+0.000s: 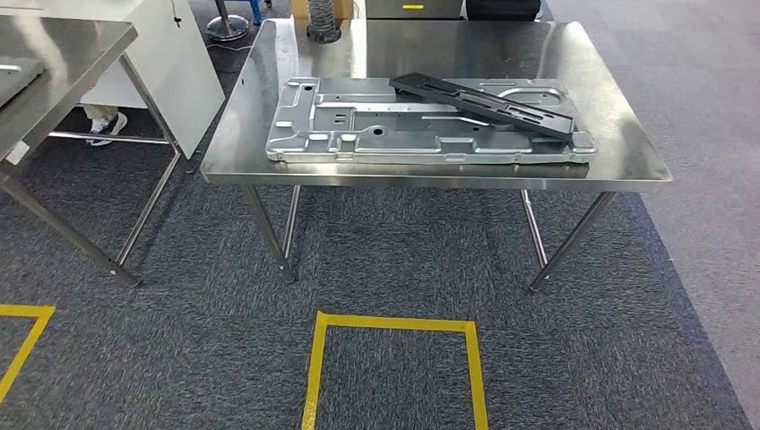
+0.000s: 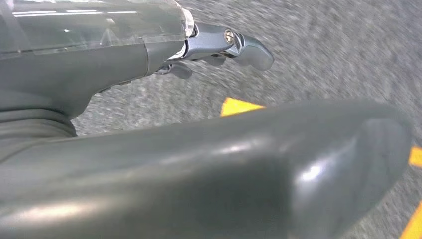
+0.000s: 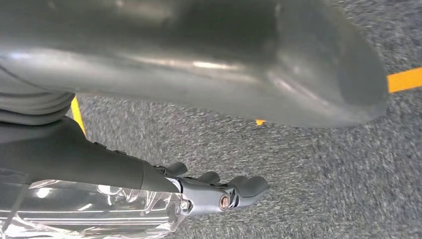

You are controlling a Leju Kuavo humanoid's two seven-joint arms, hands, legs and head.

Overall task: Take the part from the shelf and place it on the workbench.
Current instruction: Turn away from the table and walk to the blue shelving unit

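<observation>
Head view: black part (image 1: 482,104) lies diagonally atop grey stamped metal panel (image 1: 430,121) on steel workbench (image 1: 618,134); yellow floor marking (image 1: 394,358) in front. Wrist views: left hand (image 2: 214,134) and right hand (image 3: 209,99) over carpet, fingers apart, holding nothing.

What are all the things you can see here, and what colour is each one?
steel table: one, shiny silver, in the middle, on the carpet.
metal plate: one, silver-grey, lying flat on the steel table.
black part: one, long and black, lying slantwise on top of the metal plate.
second table: one, silver, at the left edge.
white panel: one, white, leaning between the two tables.
shoe: one, white and dark, a person's, behind the second table.
floor tape: yellow lines, on the grey carpet in front of the steel table.
left hand: one, grey, hanging over the carpet, holding nothing.
right hand: one, grey, hanging over the carpet, holding nothing.
</observation>
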